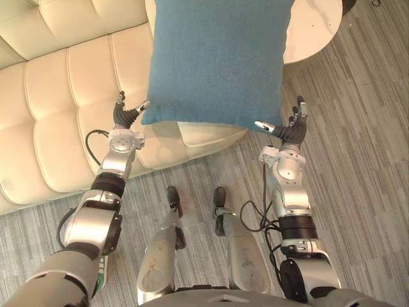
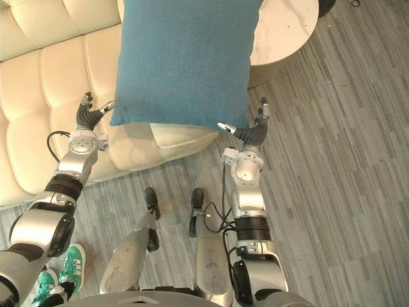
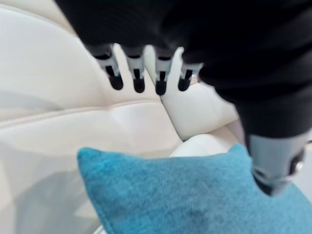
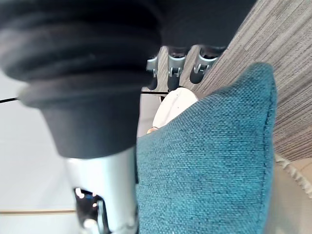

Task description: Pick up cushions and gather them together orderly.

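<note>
A large blue cushion (image 1: 217, 61) hangs upright in the air over the front edge of the cream sofa (image 1: 57, 109), carried between my two hands. My left hand (image 1: 126, 116) is at its lower left corner with straight fingers (image 3: 136, 73) and the thumb touching the fabric (image 3: 195, 190). My right hand (image 1: 291, 130) is at the lower right corner, fingers (image 4: 185, 68) straight and pointing up, thumb against the cushion's edge (image 4: 214, 161). Both hands are open. The cushion hides the sofa part behind it.
A round white table (image 1: 313, 25) stands at the back right, close to the sofa's end. Grey striped floor (image 1: 358, 160) lies to the right and in front. A person's green shoes (image 2: 64, 272) show at the lower left.
</note>
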